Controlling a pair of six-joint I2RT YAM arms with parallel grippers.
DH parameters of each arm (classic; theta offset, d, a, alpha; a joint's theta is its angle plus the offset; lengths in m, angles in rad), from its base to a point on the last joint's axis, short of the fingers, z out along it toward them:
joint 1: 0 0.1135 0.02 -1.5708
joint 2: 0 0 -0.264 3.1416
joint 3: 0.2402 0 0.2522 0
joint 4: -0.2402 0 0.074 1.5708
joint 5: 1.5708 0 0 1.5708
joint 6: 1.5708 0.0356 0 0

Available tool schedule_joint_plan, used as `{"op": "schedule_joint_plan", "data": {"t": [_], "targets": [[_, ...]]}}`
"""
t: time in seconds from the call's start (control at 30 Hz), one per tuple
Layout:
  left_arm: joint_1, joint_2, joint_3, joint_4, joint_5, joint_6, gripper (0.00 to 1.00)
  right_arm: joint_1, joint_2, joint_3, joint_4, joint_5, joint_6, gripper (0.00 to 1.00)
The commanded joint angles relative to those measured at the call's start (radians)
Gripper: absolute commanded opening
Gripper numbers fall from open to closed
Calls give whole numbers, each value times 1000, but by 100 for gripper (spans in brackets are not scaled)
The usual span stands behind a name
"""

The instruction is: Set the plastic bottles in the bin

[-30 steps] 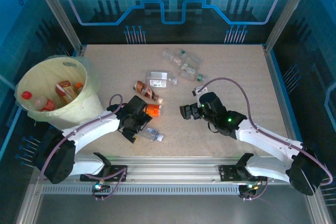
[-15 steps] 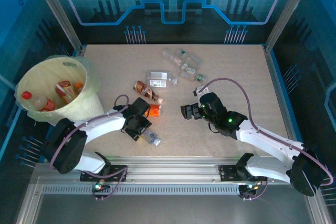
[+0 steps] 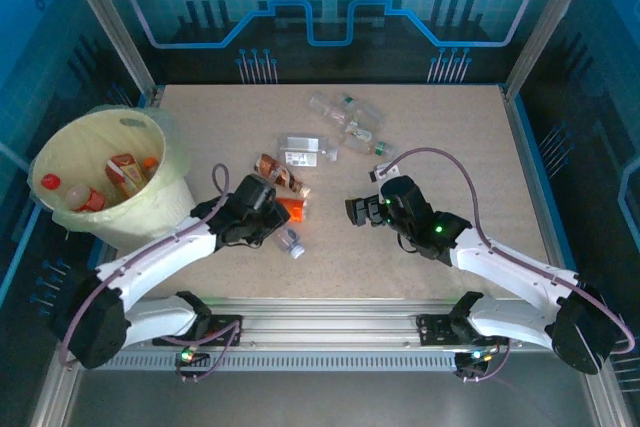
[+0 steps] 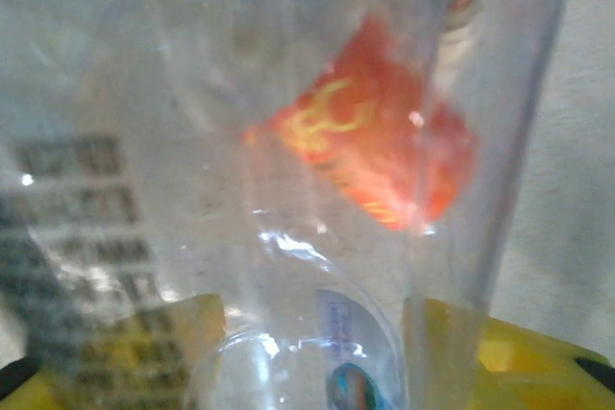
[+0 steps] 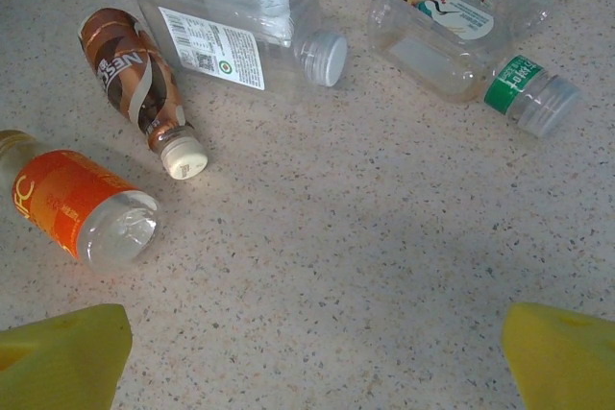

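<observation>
Left pincer [image 3: 275, 230] clamped on a small clear plastic bottle [image 3: 291, 243] — right pincer [image 3: 353, 213], at its three o'clock, stands with jaws apart.

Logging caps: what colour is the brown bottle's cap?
White cap on the brown bottle; right wrist view shows it best.

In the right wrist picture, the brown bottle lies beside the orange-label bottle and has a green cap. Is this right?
Not quite. The brown bottle does lie beside the orange-label bottle, but its cap is white, as the right wrist view shows. The green label is on a clear bottle.
</observation>
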Motion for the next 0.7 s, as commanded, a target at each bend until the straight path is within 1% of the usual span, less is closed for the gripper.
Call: {"op": "schedule_joint_plan", "data": {"t": [0.0, 0.13, 0.23, 0.3, 0.37, 0.43, 0.6, 0.67], "targets": [[-7, -65, 134, -74, -103, 150, 51, -13, -17, 11, 20, 22, 7, 100], [-4, -89, 333, -212, -227, 332, 51, -14, -23, 13, 13, 25, 6, 100], [14, -85, 506, -323, -357, 494, 51, -16, -30, 10, 15, 29, 5, 100], [43, -82, 606, -373, -461, 601, 51, -16, -32, 10, 16, 31, 4, 100], [99, -89, 669, -391, -512, 679, 51, -18, -34, 13, 15, 32, 2, 100], [168, -104, 706, -372, -541, 756, 51, -20, -36, 13, 13, 33, -2, 100], [345, -118, 724, -248, -664, 954, 52, -24, -35, 14, 18, 31, -1, 100], [424, -108, 709, -208, -702, 998, 52, -25, -34, 17, 16, 31, -4, 100]]}}
